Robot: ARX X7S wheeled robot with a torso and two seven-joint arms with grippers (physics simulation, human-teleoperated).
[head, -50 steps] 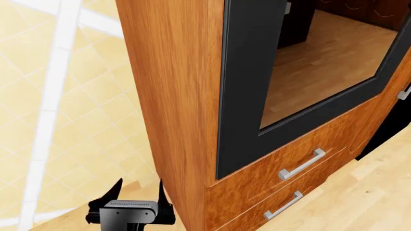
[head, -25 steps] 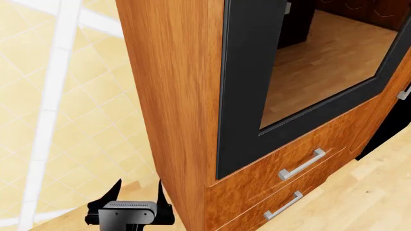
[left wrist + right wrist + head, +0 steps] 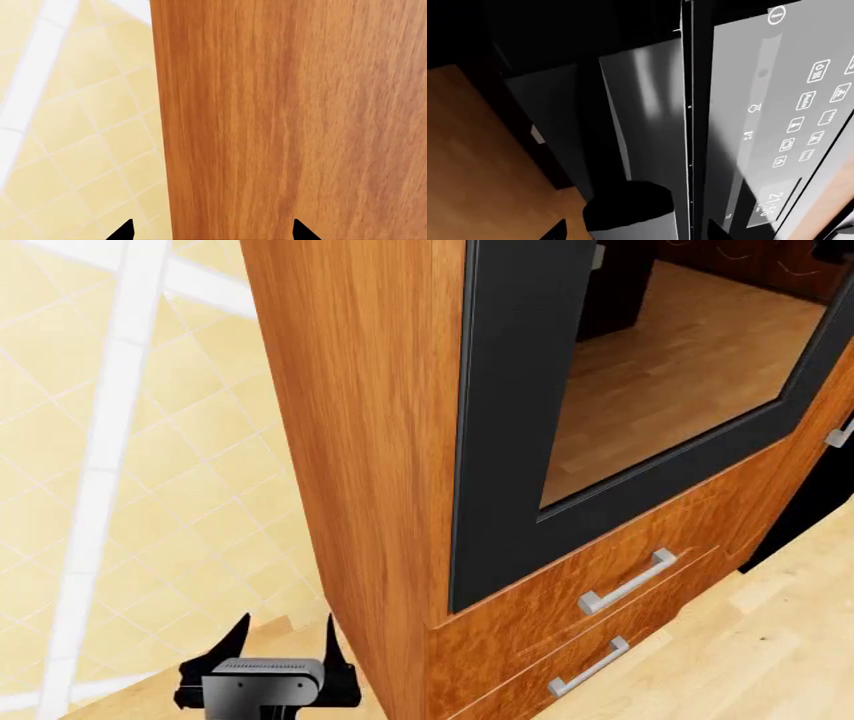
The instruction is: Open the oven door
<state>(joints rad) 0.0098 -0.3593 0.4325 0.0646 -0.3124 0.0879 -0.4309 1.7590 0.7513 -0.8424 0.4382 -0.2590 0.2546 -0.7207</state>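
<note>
A: Start at the left. Where is the left gripper (image 3: pixel 287 640)?

B: Low in the head view, beside the outer side panel of the wooden cabinet (image 3: pixel 360 440), over the wooden floor (image 3: pixel 134 490). Its fingers stand apart, nothing between them. Its own camera looks flat onto that wooden side panel.

A: And the oven door (image 3: pixel 514 430)?

B: To the right of that gripper and higher, round the cabinet's corner on the front face. It is shut, flush with the cabinet. Its near black frame edge runs up and down; the glass window (image 3: pixel 667 370) spreads off to the right. The two wooden drawers (image 3: pixel 627 585) sit just below it.

A: Which arm is nearer?

B: The right, already at the oven front; the left must rise and swing right around the corner to reach the frame.

A: The right gripper (image 3: pixel 634 232)?

B: Out of the head view. Its camera faces a glossy appliance front with white control marks (image 3: pixel 810 120), with a silver bar (image 3: pixel 627 215) between its spread fingertips but not gripped
</note>
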